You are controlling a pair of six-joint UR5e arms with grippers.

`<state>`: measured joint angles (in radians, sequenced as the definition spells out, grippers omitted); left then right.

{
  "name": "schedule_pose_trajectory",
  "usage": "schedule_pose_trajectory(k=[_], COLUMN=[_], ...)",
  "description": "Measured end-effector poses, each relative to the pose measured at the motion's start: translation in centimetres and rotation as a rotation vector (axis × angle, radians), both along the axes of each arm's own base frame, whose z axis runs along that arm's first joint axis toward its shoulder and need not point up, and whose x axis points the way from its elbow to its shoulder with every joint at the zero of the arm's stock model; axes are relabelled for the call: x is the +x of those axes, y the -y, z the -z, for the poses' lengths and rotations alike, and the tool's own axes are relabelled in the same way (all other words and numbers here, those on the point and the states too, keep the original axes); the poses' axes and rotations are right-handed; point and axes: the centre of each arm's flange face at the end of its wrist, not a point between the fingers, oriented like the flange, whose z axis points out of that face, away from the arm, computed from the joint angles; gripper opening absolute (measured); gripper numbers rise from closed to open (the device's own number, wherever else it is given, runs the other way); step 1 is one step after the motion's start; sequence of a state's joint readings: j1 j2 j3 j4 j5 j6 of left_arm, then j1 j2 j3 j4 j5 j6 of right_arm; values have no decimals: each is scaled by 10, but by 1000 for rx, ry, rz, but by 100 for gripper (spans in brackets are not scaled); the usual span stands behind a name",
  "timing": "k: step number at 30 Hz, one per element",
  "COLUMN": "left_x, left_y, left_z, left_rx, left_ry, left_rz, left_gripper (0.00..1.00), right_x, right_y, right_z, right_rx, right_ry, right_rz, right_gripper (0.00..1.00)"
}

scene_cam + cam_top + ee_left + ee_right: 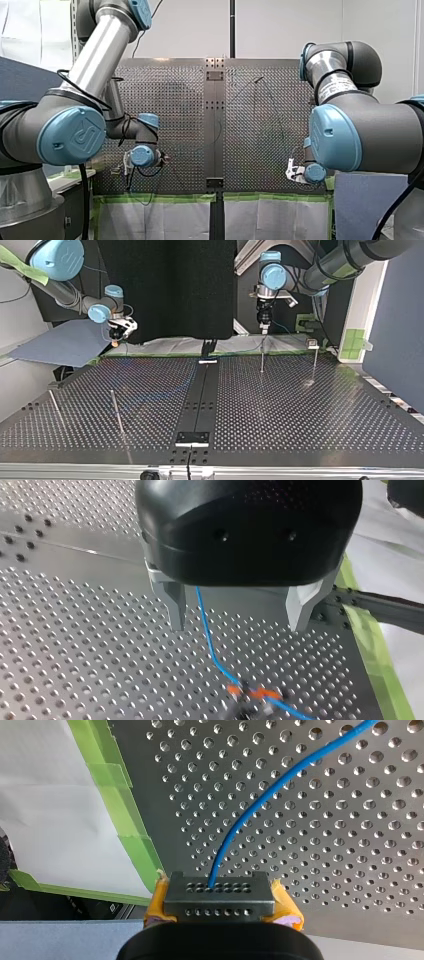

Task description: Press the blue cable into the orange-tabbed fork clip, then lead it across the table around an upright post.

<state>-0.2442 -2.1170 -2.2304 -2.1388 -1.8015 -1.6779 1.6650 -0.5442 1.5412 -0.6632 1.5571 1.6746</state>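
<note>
The blue cable [207, 640] passes untouched between the spread jaws of my left gripper [237, 627], runs toward five o'clock into the orange-tabbed fork clip [250, 694], and my right gripper [218, 892] clenches the grey, holed block at the cable's end.

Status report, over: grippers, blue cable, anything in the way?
Left gripper open, astride thin blue cable. Right gripper shut on grey, holed block at cable's end. Cable meets orange-tabbed fork clip, seating unclear. No obstacle seen.

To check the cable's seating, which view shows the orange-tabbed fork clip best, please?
The left wrist view: the orange-tabbed fork clip sits ahead of my left gripper, the blue cable across it. The right wrist view misses it; front and top leave it indiscernible.
</note>
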Motion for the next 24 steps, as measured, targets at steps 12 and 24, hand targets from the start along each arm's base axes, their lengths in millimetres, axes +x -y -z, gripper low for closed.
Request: schedule_pose_trajectory(k=[12,24], left_x=[-49,-103], left_y=[25,34], left_z=[-32,-52], left_rx=[-66,-149], left_ry=[-37,-14], left_rz=[-20,-37], left_gripper=[100,100], right_x=[0,0], right_y=[0,0], right_z=[0,0], right_rx=[1,1], right_ry=[4,7], right_rz=[-4,-9], right_gripper=[0,0])
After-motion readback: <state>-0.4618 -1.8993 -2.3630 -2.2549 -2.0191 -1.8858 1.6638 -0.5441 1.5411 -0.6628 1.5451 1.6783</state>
